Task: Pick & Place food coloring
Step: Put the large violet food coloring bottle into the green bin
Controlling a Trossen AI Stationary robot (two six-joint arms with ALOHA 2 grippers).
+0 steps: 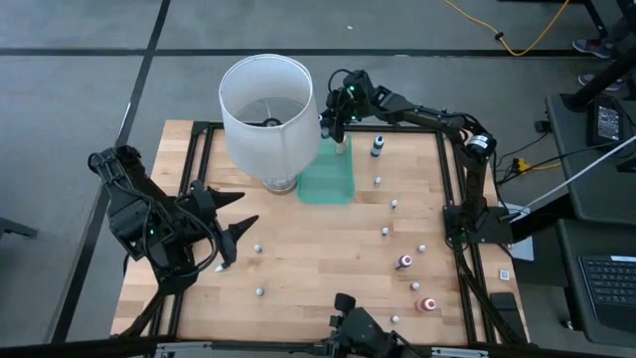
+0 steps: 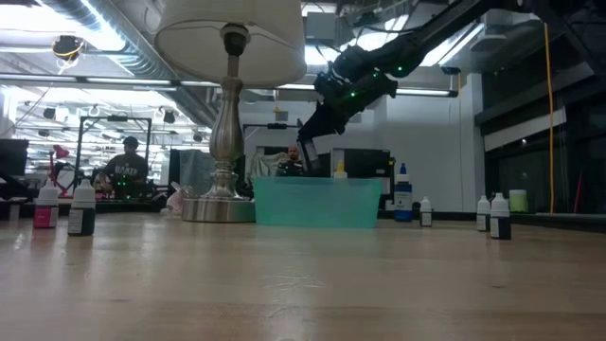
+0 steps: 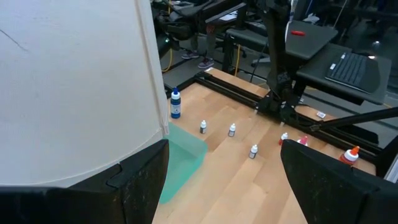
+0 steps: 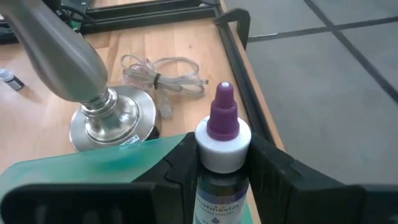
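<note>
The right gripper (image 4: 221,180) is pinched shut on a small food coloring bottle (image 4: 222,155) with a purple tip, held over the far end of the green tray (image 1: 328,174). The tray lies by the worktop's far edge, beside the lamp (image 1: 266,117). More little bottles (image 1: 404,263) stand scattered toward the right edge. The left gripper (image 1: 231,231) waits wide open near the left edge.
</note>
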